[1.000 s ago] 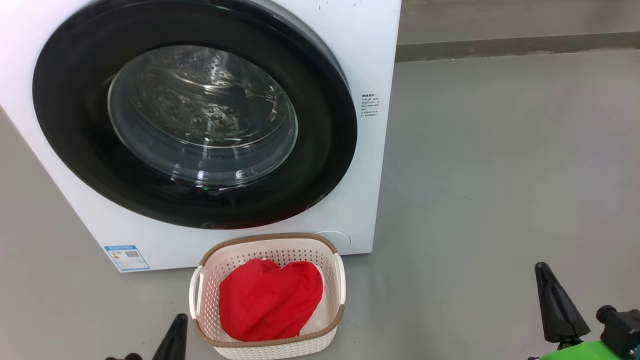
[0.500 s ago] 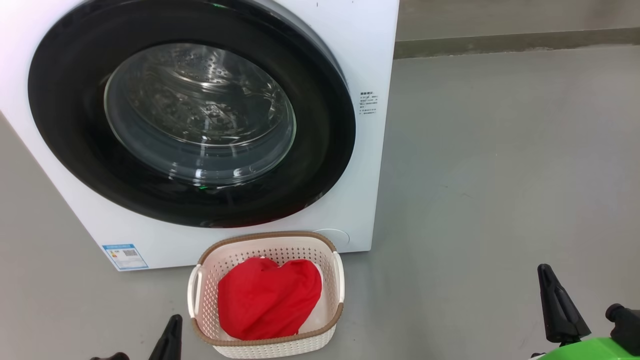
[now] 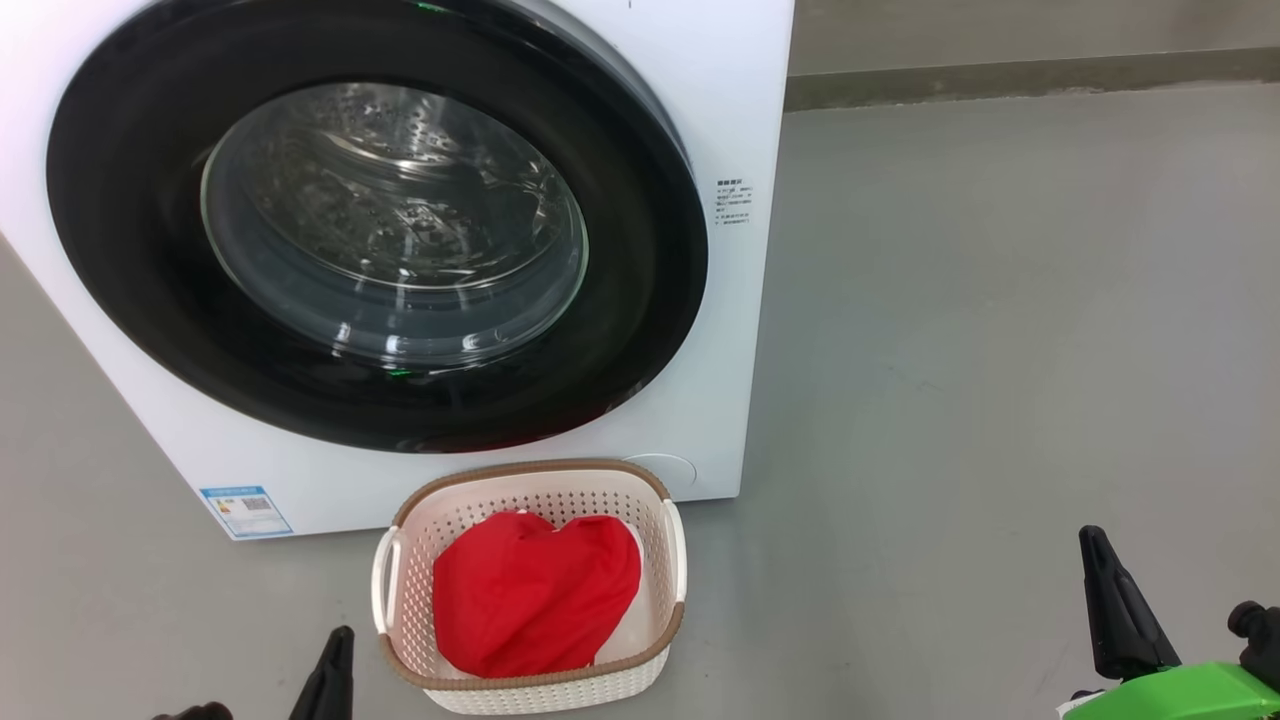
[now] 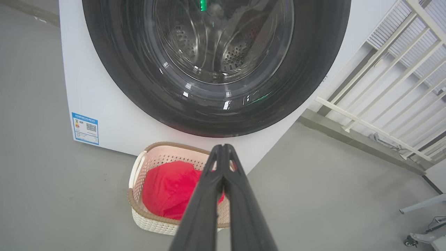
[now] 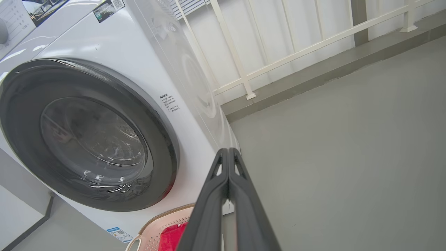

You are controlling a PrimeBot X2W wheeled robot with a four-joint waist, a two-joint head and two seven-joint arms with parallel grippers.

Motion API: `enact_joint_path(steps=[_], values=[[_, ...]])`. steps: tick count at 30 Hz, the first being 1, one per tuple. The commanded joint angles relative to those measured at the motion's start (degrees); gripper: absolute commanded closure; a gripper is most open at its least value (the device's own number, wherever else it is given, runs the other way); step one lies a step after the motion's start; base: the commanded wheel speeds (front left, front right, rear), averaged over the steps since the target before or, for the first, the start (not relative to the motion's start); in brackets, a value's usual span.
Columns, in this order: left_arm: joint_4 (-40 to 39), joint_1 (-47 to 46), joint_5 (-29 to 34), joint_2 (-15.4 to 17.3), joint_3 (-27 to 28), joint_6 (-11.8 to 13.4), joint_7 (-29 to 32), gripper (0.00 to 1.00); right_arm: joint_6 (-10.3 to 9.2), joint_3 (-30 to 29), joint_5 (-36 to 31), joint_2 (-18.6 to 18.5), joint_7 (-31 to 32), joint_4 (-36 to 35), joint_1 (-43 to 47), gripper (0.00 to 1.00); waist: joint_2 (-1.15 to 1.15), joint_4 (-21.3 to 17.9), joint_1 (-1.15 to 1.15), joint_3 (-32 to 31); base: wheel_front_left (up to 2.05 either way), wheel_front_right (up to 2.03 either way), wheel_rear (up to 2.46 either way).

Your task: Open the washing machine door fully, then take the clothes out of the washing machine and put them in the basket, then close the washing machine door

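washing machine door (image 3: pixel 375 225) closed flush on washing machine (image 3: pixel 745 90). red clothes (image 3: pixel 535 590) lie in basket (image 3: pixel 530 692), on floor (image 3: pixel 1000 350) just before the machine. left gripper (image 4: pixel 223 149), right gripper (image 5: pixel 228 152): fingers pressed together, empty.

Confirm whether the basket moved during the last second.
No. The basket sits where it did against the blue label on the washing machine; the camera drifted.
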Motion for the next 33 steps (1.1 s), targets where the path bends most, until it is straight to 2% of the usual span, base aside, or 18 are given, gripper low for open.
enact_joint_path(steps=[1,33], values=[[-1.7,-2.8,-1.9,0.4,1.1,-0.1,0.5,1.0,-0.02,0.0,2.0,-0.5,0.6,-1.2,-3.1,1.0,0.0,0.0,-0.01,0.1,0.0,0.0,0.0],[-2.0,-4.7,-21.3,-0.1,3.1,-0.2,5.6,1.0,-0.03,0.0,20.9,-0.3,5.8,0.5,-6.0,1.0,0.0,-0.6,-0.01,0.9,0.0,0.0,0.0]])
